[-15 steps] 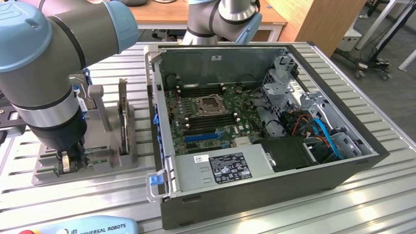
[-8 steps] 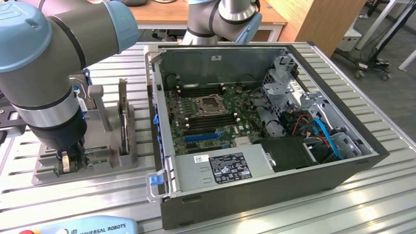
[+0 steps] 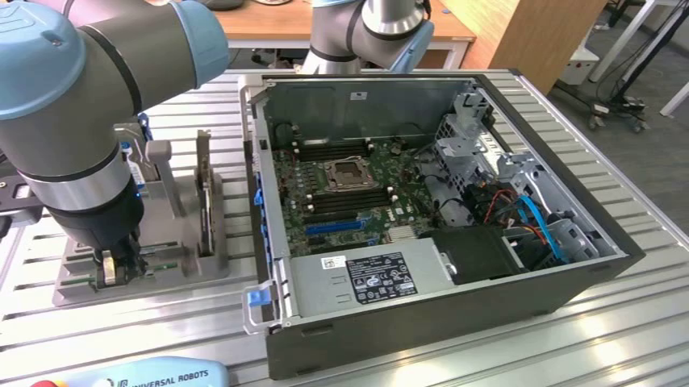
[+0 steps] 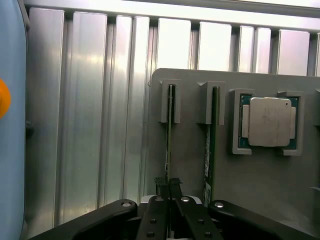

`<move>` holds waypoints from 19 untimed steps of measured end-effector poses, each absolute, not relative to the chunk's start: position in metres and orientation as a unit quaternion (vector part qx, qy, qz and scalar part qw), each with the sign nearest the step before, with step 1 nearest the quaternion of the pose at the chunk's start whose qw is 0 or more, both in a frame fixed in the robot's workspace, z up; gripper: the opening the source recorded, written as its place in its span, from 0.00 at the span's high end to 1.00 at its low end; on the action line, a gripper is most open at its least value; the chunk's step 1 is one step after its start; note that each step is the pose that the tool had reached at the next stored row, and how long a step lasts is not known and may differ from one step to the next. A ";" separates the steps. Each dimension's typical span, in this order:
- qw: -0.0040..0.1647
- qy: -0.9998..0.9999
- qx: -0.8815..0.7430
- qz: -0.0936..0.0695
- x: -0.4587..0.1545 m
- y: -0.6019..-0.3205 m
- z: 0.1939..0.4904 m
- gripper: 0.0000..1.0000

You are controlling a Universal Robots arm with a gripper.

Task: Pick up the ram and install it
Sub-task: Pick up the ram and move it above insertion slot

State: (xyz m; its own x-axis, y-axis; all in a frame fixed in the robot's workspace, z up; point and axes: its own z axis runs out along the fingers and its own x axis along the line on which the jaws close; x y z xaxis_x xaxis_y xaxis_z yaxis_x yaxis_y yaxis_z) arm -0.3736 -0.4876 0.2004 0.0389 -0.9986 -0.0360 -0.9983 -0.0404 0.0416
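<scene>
I see the slim green circuit-board ram stick (image 4: 170, 135) standing on edge in a slot of the grey plastic holder tray (image 4: 190, 165). The black two-finger gripper (image 4: 168, 184) has its fingers pressed onto the stick's middle, pinching it. A second green memory stick (image 4: 210, 145) stands in the next slot, beside the square silver processor chip (image 4: 270, 121). The tray lies on the ribbed aluminium table (image 4: 100, 125), to the exterior view's left of the open black computer case (image 3: 431, 322).

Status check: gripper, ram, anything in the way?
Gripper shut on the ram, which stands in its holder slot. Second stick in the next slot, clear of the grip.
</scene>
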 end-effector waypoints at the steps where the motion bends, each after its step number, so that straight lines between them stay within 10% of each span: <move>1: 0.002 -0.693 0.721 -0.028 -0.374 -0.488 0.201 0.88; 19: 0.001 -0.693 0.721 -0.028 -0.374 -0.488 0.209 0.88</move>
